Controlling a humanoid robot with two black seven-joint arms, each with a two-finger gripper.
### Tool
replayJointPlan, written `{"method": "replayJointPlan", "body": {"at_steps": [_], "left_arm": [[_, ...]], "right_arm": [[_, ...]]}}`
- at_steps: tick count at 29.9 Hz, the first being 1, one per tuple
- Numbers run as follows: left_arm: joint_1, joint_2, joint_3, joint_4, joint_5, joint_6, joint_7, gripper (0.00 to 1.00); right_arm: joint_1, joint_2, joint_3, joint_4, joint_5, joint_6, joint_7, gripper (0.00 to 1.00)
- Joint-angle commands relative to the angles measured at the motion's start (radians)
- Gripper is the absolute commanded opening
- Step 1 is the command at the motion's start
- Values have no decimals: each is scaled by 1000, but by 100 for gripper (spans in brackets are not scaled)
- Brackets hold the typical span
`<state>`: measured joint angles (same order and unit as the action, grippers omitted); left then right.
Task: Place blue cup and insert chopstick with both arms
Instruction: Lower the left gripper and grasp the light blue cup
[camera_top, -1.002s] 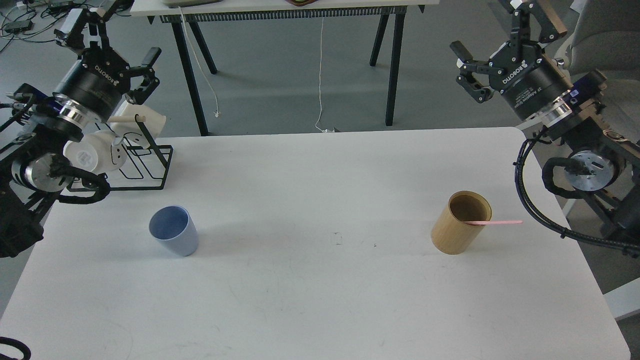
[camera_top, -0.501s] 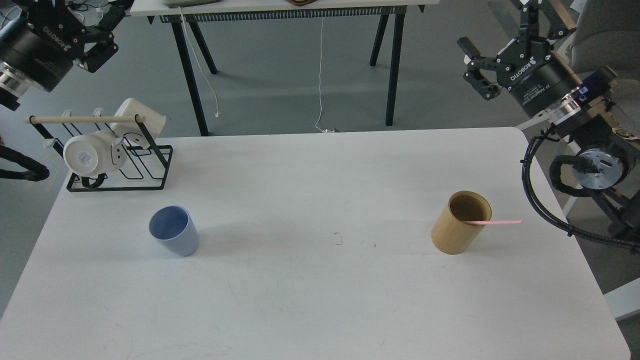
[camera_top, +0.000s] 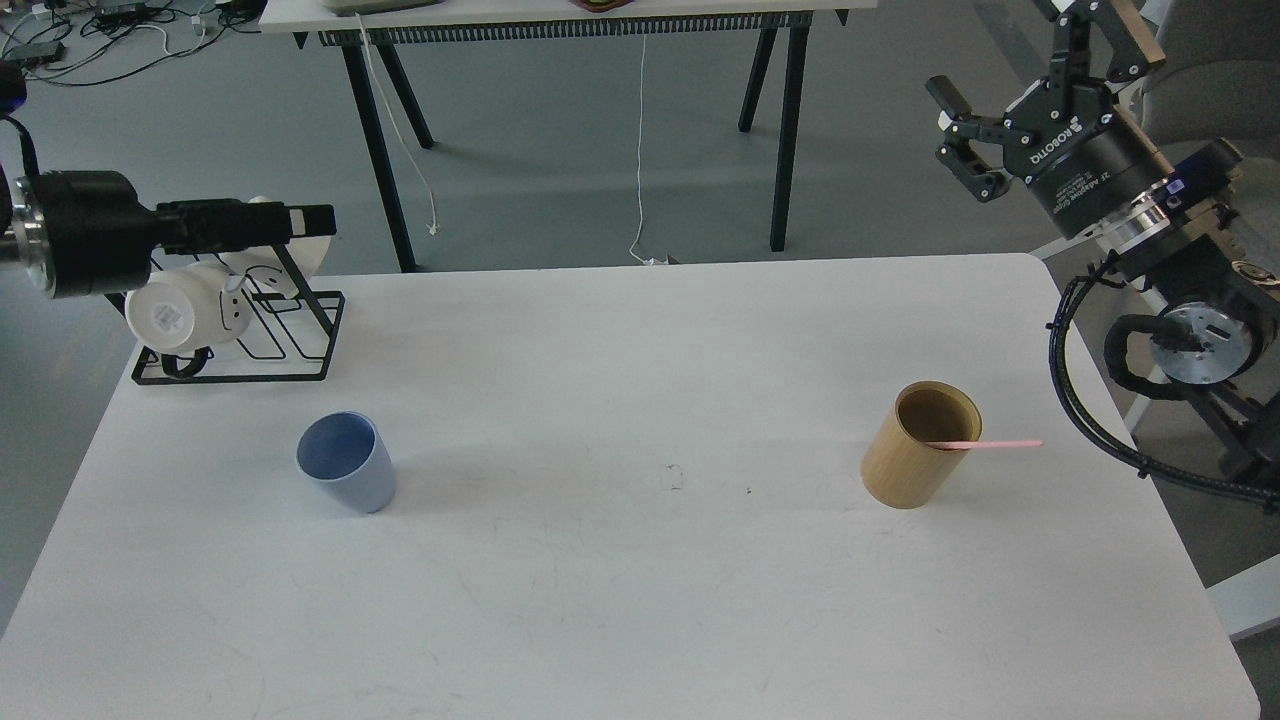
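The left gripper (camera_top: 300, 222), seen edge-on so its opening is unclear, is hovering above the rack; it should descend squarely. The chopstick (camera_top: 985, 444) is resting in the wooden cylinder (camera_top: 920, 445), right gripper (camera_top: 1010, 85) spread wide, empty

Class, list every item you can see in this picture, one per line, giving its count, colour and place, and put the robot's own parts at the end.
blue cup: one, pale blue, upright, left half of the table.
wooden cylinder: one, tan, upright, right half of the table.
chopstick: one, pink, in the wooden cylinder, sticking out over its rim to the right.
rack: one, black wire, table's far left corner.
mugs: two, white, on the rack.
table: one, white.
second table: one, black legs, behind.
left gripper: one, black, side-on above the rack, state unclear.
right gripper: one, black, raised far right, jaws apart.
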<state>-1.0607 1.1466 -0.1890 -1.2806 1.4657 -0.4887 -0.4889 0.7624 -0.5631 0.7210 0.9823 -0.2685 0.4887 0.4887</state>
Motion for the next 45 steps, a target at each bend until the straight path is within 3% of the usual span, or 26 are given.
{"method": "replayJointPlan", "body": {"at_steps": [1,7,16,32,39,45], "left_arm": [[8,2,51,0,188,0,0,100],[47,-21,111,9,217,0,0,100],[149,-148,112,136,217,1,0,100],[195,-252,114,282,212,70,0,97],[218,-289,114,325,209,84,0,91],[231,-298,114,340,206,85,0,77]], "right_arm": [[-12,-1,0,1,0,0,0,99],[-25,-3,0,2,0,0,0,99],[-28,-26,6,9,0,0,0,99],[-51,-38,9,10,2,0,0,99],[-60,-47,28,16,2,0,0,99],[-61,-52,28,18,2,0,0,99]]}}
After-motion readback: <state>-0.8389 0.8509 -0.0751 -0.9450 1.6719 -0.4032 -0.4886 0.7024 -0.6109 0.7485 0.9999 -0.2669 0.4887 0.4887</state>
